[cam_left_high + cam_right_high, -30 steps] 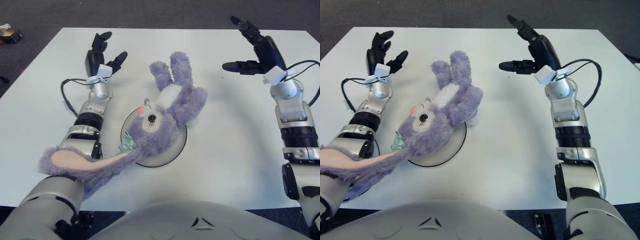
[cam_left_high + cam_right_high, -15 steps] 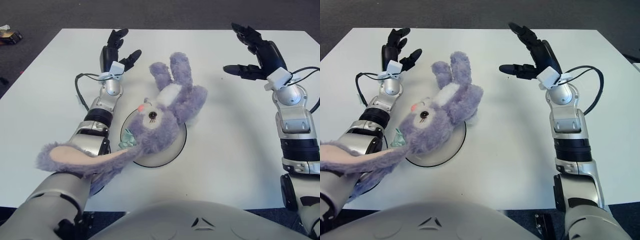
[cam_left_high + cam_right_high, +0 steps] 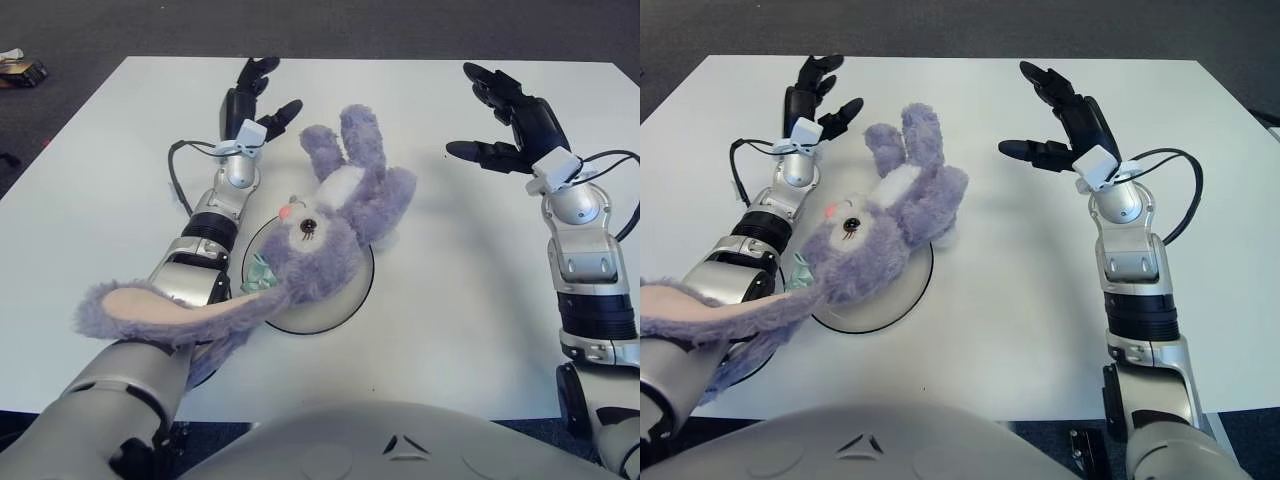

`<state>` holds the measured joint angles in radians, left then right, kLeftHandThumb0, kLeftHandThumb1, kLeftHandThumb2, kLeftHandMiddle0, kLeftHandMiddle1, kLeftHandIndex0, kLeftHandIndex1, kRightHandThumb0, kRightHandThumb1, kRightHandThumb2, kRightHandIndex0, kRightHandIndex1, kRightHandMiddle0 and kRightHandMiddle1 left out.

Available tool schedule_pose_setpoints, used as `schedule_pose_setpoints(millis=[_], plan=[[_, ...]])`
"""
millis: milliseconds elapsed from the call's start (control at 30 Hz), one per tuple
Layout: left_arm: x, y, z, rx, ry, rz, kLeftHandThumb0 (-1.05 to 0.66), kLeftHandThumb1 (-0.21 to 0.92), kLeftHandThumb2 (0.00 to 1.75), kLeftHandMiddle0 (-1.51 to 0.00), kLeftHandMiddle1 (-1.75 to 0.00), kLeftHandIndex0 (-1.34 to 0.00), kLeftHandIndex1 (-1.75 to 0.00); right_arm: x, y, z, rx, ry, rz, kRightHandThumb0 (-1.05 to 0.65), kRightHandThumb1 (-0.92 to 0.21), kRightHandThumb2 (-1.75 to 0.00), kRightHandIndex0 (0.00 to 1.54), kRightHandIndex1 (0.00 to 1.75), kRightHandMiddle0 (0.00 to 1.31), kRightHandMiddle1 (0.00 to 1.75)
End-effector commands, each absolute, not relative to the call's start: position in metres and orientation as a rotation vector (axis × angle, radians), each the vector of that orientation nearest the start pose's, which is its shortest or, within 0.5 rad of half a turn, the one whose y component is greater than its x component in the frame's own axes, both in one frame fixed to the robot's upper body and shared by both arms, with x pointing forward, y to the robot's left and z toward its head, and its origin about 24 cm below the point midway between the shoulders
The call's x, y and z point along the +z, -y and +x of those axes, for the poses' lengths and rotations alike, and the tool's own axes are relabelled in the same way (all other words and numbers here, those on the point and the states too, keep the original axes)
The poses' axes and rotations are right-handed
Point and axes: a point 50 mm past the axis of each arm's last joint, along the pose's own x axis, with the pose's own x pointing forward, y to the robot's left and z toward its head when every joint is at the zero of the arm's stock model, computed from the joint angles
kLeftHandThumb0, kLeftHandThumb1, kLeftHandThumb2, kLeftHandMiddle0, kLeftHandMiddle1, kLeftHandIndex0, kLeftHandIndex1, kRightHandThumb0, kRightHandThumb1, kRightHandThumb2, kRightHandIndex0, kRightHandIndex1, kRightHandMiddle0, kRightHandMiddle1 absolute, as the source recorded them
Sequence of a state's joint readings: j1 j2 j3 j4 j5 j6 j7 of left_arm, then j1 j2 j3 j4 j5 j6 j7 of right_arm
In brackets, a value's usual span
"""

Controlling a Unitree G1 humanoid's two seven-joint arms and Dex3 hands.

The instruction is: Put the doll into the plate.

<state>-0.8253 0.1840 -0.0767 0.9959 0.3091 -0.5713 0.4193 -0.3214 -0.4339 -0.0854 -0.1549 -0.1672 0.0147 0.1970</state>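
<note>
While one doll (image 3: pixel 335 225) lies across one plate (image 3: pixel 345 300), left robot hand (image 3: pixel 255 100), right robot hand (image 3: pixel 505 120) spread, empty.

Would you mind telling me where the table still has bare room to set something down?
Bare table lies between the doll and the right hand, and along the near edge right of the plate. The left side is crowded: the left hand and forearm run beside the doll, whose long ear drapes over that arm.

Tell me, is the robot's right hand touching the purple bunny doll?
Apart. In the right eye view, the right hand has spread fingers and a plain stretch of bare white table separates it from the doll, which lies across the plate.
</note>
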Motion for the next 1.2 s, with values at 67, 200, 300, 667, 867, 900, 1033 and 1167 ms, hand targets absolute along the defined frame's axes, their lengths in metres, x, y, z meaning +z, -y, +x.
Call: schedule_pose_setpoints(millis=[67,200,300,667,867,900,1033,1167], plan=[[0.137,-0.125,0.382,0.074,0.495,0.417,-0.32,0.92,0.21,-0.74,0.0,-0.47,-0.55,0.179,0.21,0.281,0.049,0.392,-0.589,-0.43,-0.92,-0.05,0.39,0.02,0.35,0.04],[0.138,-0.119,0.383,0.059,0.494,0.407,-0.32,0.92,0.21,-0.73,0.0,-0.47,-0.54,0.178,0.212,0.277,0.023,0.374,-0.579,-0.43,-0.92,-0.04,0.4,0.02,0.36,0.04],[0.138,-0.118,0.383,0.057,0.493,0.406,-0.33,0.92,0.21,-0.73,0.0,-0.47,-0.54,0.178,0.213,0.276,0.017,0.369,-0.577,-0.44,-0.92,-0.04,0.41,0.02,0.37,0.04],[0.136,-0.112,0.382,0.031,0.487,0.383,-0.33,0.92,0.2,-0.73,0.0,-0.47,-0.54,0.163,0.212,0.275,-0.156,0.364,-0.325,-0.47,-0.92,-0.1,0.53,0.04,0.47,0.08],[0.136,-0.111,0.383,0.028,0.487,0.38,-0.33,0.92,0.2,-0.73,0.0,-0.47,-0.54,0.162,0.212,0.275,-0.167,0.369,-0.299,-0.47,-0.92,-0.12,0.6,0.03,0.52,0.09],[0.136,-0.111,0.383,0.028,0.486,0.38,-0.33,0.92,0.2,-0.73,0.0,-0.47,-0.54,0.162,0.212,0.275,-0.167,0.369,-0.298,-0.48,-0.92,-0.12,0.6,0.03,0.52,0.09],[0.131,-0.113,0.382,-0.015,0.439,0.264,-0.33,0.92,0.2,-0.74,-0.01,-0.48,-0.54,0.148,0.22,0.283,-0.193,0.405,-0.095,-0.45,-0.92,-0.21,0.74,0.06,0.59,0.19],[0.13,-0.116,0.382,-0.038,0.418,0.213,-0.33,0.92,0.21,-0.76,-0.02,-0.48,-0.54,0.143,0.22,0.286,-0.202,0.425,-0.031,-0.4,-0.92,-0.32,0.94,0.05,0.49,0.86]])
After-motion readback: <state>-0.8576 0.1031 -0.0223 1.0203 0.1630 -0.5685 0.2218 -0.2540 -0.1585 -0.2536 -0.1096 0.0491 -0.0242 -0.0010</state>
